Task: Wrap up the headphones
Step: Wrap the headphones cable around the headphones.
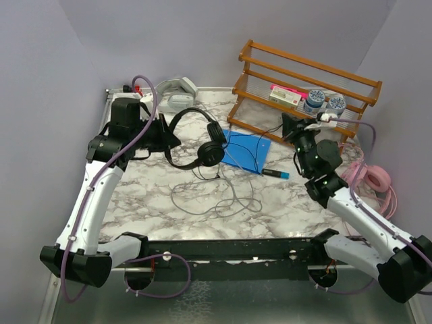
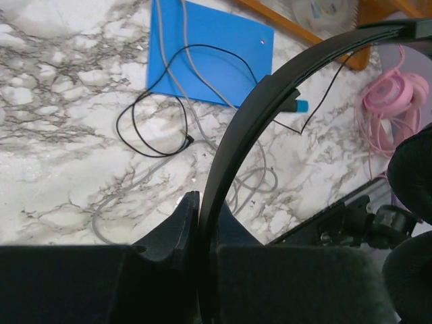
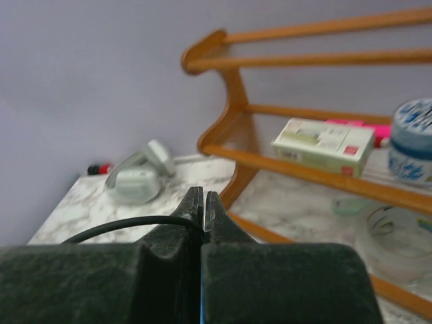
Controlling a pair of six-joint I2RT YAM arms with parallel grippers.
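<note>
Currently | rack (image 1: 307,63): 1 box (image 1: 285,96), 2 jars (image 1: 314,100) | left end effector (image 2: 206,214): black headphones (image 1: 210,152)

end effector (image 3: 203,201) pinching black cable (image 3: 128,222), wooden rack (image 3: 237,128)

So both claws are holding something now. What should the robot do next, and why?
Probably swing the right gripper toward the black headphones to start a first loop round the headband. It is shut on what looks like their thin black cable, the left gripper clamps the headband, and much cable lies loose on the table.
</note>
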